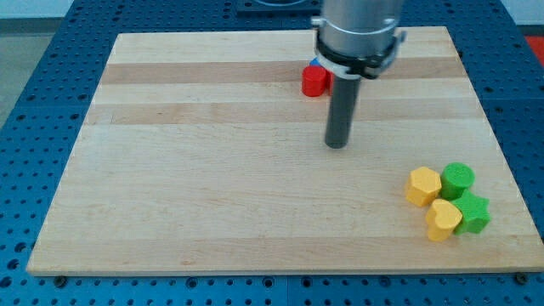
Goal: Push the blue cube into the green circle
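The approach step is in hand: the rod-like end effector grips nothing, its tip (337, 144) resting mid-table (212, 187), just below the red block (315, 81). The blue cube (314, 62) peeks behind it, largely hidden. The green circle (459, 179) sits well apart at the view's lower right, so the tip likely must circle above the cube first.

text: none readable | labels: none | numbers: none

A laboratory bench setting is indicated. A pale wooden board (255, 170) is laid on a blue perforated breadboard-type table (34, 102) with a regular grid of mounting holes, as used for test rigs. A metal-collared robot arm (357, 34) is seen above it.
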